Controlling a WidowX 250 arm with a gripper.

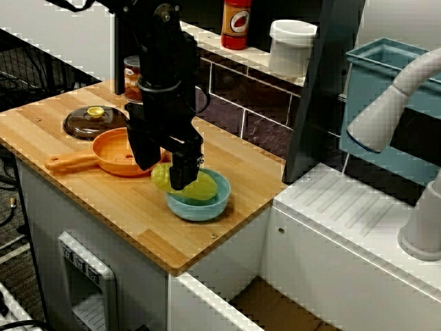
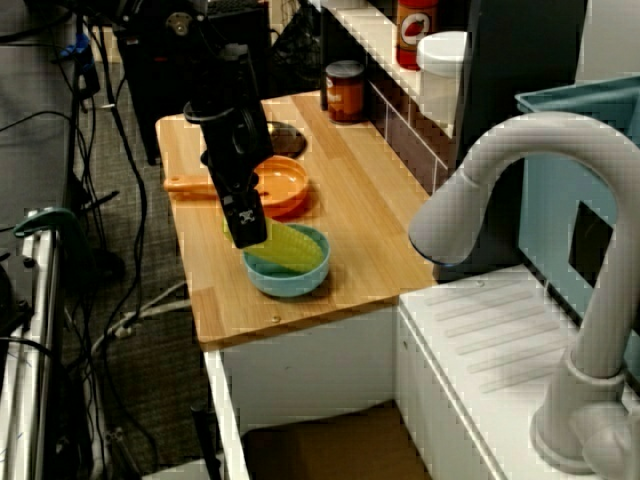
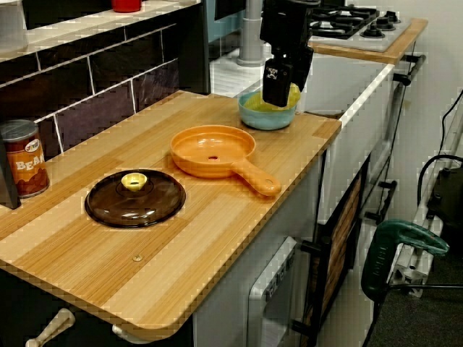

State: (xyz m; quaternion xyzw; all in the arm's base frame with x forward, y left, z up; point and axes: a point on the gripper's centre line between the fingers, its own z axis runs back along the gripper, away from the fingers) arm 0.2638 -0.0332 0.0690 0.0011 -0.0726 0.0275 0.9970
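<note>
Noting blue bowl (image 1: 207, 212) sitting near the wooden counter (image 1: 103, 203) front edge, holding a yellow-green thing (image 1: 204, 186). Seeing black claw (image 1: 165, 174) hanging over the bowl, fingertips touching the yellow-green thing; not managing to tell whether gripping or loose, gap being hidden. Spotting orange pan (image 1: 114, 155) just behind, then brown lid (image 1: 86, 124), bean can (image 1: 132, 77) farthest back.

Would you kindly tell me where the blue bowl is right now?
In the front view, the bowl sits near the counter's sink-side edge, just right of the orange pan. It is beneath the gripper, with a yellow item inside.
</note>
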